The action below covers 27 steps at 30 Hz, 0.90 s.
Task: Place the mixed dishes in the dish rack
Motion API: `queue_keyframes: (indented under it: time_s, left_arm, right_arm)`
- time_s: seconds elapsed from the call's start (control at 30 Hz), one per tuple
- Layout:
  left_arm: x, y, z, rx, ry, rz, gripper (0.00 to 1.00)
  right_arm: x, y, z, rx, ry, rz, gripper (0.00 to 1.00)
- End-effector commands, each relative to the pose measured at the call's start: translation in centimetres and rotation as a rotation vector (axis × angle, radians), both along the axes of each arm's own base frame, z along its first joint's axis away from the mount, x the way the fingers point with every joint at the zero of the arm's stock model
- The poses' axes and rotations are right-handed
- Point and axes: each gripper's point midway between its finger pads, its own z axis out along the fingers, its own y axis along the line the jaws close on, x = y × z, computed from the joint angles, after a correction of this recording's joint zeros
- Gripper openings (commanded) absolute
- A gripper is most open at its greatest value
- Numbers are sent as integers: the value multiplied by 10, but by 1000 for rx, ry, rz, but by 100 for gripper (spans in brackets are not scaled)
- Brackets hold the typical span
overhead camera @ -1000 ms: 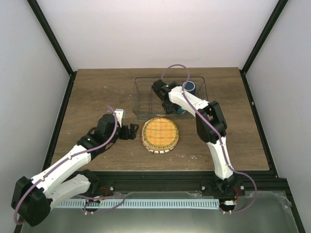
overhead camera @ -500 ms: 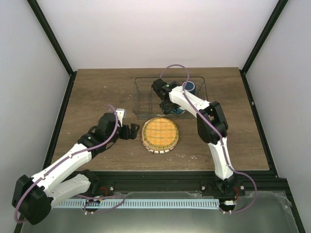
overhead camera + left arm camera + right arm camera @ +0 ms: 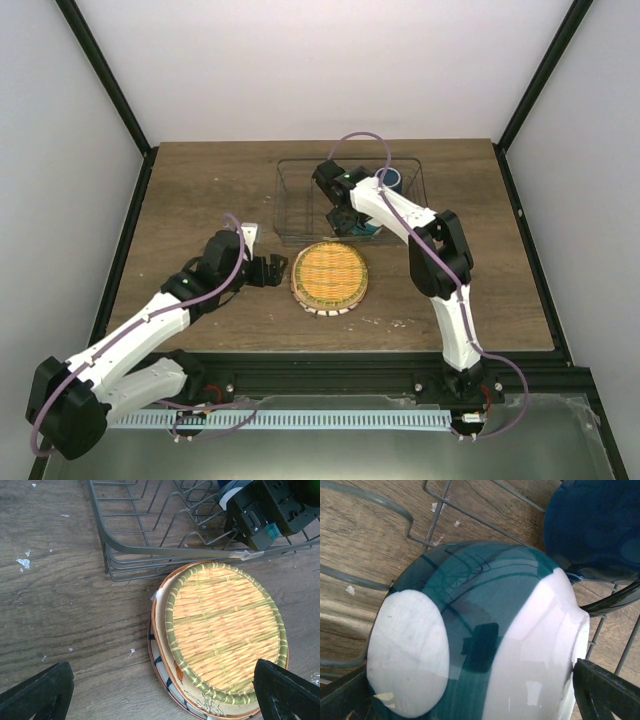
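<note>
Right gripper [image 3: 342,219] hangs wide open and empty over the bowl [image 3: 470,630] in the rack [image 3: 150,550], while left gripper [image 3: 272,271], equally open and empty, should take the woven plate [image 3: 225,630] low by its left rim.

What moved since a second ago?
The right gripper spread its fingers a little wider around the teal-and-white bowl in the dish rack, apparently letting go; its elbow drifted slightly right. The left gripper, stacked plates and mug stayed put.
</note>
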Motion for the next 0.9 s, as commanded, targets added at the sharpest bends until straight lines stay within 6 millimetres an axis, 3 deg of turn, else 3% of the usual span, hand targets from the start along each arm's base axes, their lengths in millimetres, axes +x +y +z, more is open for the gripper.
queue_keyframes:
  time_s: [0.0,0.3,0.53,0.87]
  left_arm:
    - [2,-3,11,-8,-13,-17,100]
    - [3,-4,10,2,-4,-17,100]
    - [5,-5,11,1,-3,-20,100]
    - [22,-5,12,82,-1,0,100]
  right_arm:
    - [-14,19,24,73,-8,55,100]
    - [-32,29,41,140,0,103,100]
    - [-39,32,40,149,5,112,100]
    - [-44,32,89,304,-140,78,100]
